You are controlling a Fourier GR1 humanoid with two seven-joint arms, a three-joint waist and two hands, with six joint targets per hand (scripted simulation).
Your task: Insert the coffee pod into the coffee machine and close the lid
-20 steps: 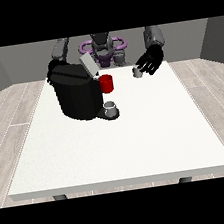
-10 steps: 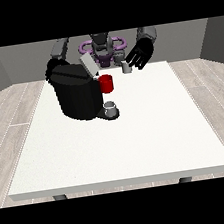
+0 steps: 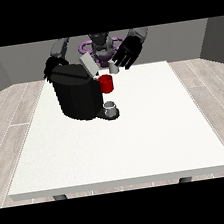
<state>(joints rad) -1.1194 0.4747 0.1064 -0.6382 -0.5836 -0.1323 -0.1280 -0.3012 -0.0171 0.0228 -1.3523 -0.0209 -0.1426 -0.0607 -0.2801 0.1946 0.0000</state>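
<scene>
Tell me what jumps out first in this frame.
The black coffee machine at the table's back left, its lid tilted open, with a red part at its front and a small grey cup under it. Just behind, the hand at the view's right holds a small grey pod near the open top.
</scene>
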